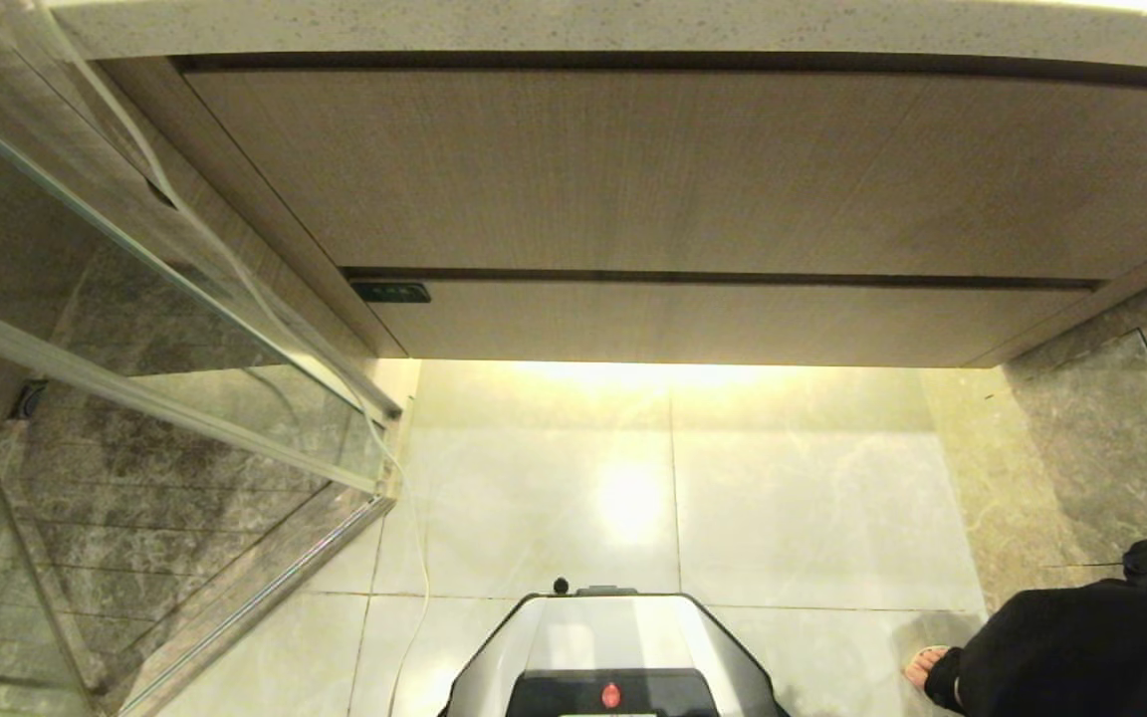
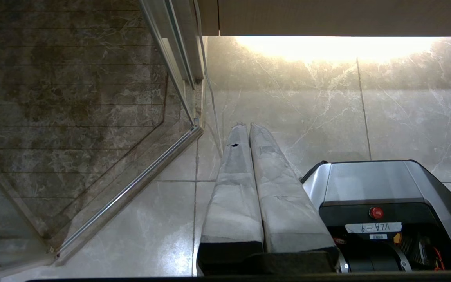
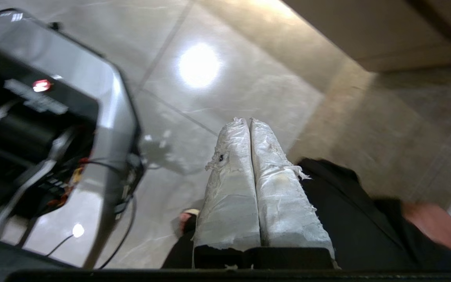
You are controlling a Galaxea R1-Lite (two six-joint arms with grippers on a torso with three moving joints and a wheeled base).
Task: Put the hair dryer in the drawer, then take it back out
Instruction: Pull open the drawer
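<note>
Right gripper [image 3: 249, 121] had fingers pressed together, holding nothing, above pale tile floor [image 3: 217, 90] beside robot base [image 3: 92, 90]. Left gripper [image 2: 248, 125] likewise closed and empty, over floor next to glass shower door [image 2: 170, 66]. Neither arm showed in head view. Drawer [image 1: 693, 169] sat shut, front flush under stone counter [image 1: 573, 25]. Dryer not visible anywhere. Person in black [image 1: 1071, 637] crouched at robot's right, foot [image 1: 924, 662] on tile.

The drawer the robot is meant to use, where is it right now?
In the head view the drawer is the wide wood-grain front straight ahead, closed, just under the stone countertop, with the glass shower screen on its left.
</note>
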